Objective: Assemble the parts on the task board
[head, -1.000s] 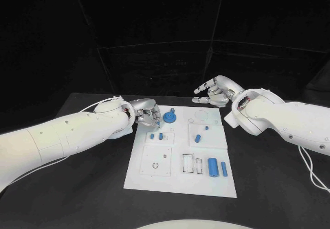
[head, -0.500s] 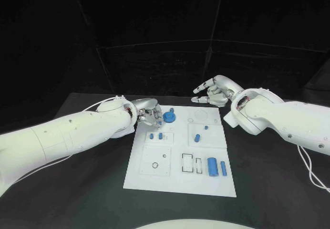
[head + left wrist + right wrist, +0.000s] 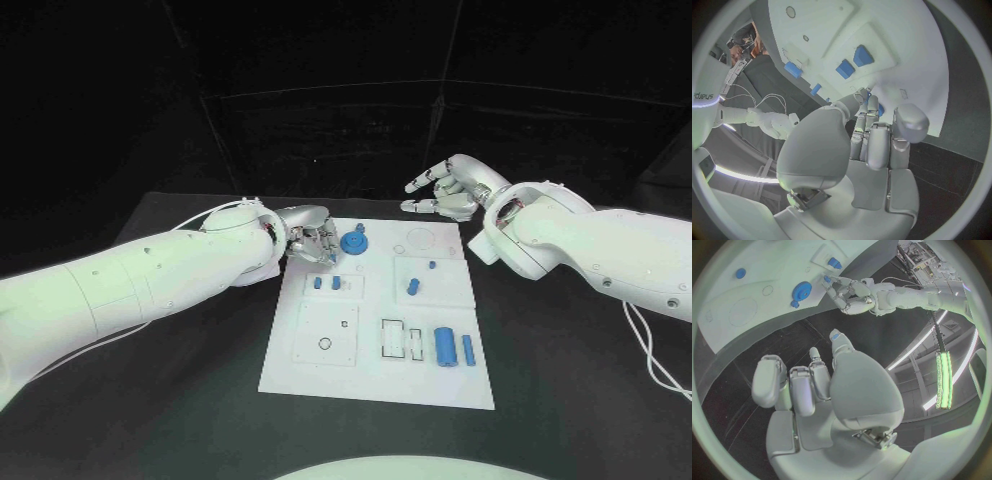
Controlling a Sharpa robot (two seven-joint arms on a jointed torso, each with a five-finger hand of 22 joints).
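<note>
Silver left hand pinched a small blue part beside the task board's gear; right hand hovered beyond it, fingers apart, empty.

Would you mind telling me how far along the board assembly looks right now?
Early, it seems. Two small pegs already stand in the task board. The left hand works beside the round blue part; the right hand hovers empty. Two cylinders lie loose.

Left hand shifted slightly toward 12 o'clock along the board's left edge, closer to the round blue part. Right hand stayed still.
</note>
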